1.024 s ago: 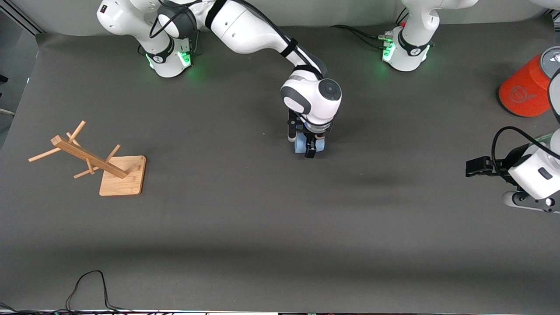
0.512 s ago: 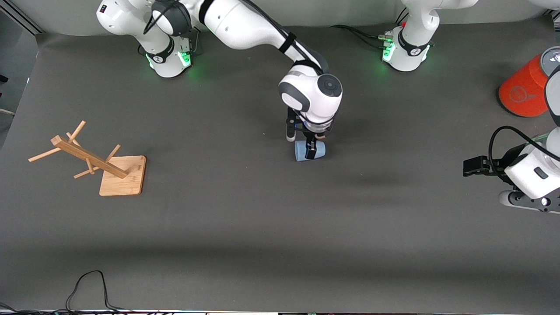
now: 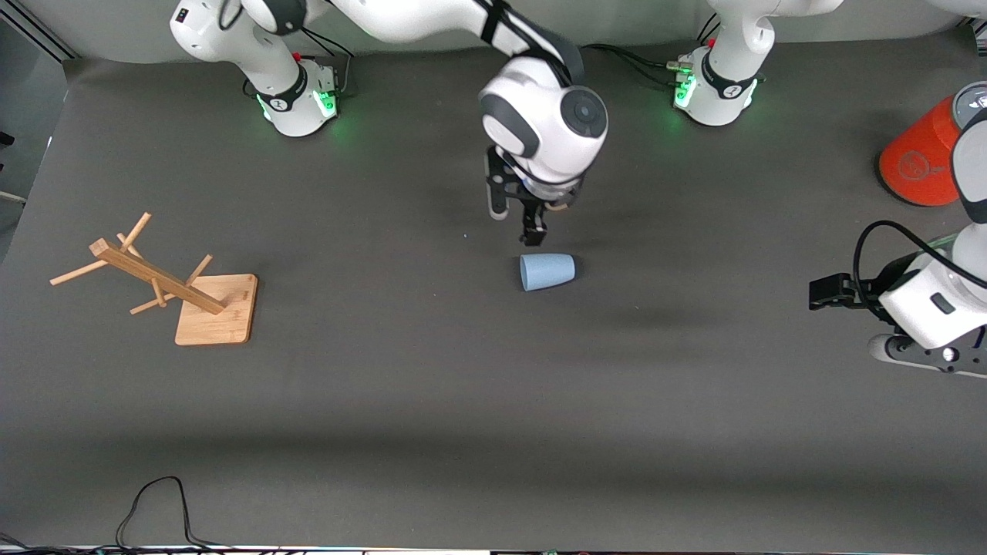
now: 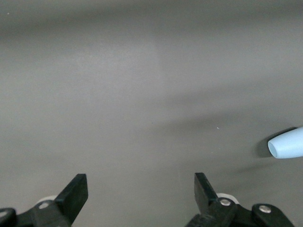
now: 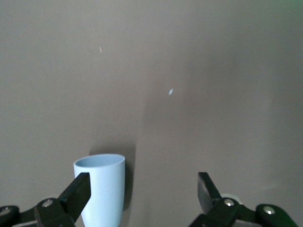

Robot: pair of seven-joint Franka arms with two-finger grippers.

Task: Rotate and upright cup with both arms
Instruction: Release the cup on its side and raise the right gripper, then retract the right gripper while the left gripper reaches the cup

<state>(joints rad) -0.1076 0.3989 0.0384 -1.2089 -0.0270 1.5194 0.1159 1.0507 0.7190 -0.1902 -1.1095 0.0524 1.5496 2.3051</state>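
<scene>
The pale-blue cup (image 3: 547,271) lies on its side on the grey mat near the table's middle, its wide end toward the right arm's end. My right gripper (image 3: 533,227) hangs open and empty above the mat just beside the cup. In the right wrist view the cup (image 5: 102,189) sits by one finger (image 5: 75,196) of the right gripper (image 5: 142,191), not between the jaws. My left gripper (image 3: 817,294) is open and empty at the left arm's end, well apart from the cup. The left wrist view shows the left gripper (image 4: 140,194) over bare mat, with the cup (image 4: 288,143) at the edge.
A wooden peg rack (image 3: 185,289) leans on its square base toward the right arm's end. A large orange cylinder with a grey lid (image 3: 921,158) stands at the left arm's end. A black cable (image 3: 154,501) loops at the edge nearest the front camera.
My right gripper has risen toward its base. The cup stays lying on the mat. My left gripper has edged slightly toward the cup.
</scene>
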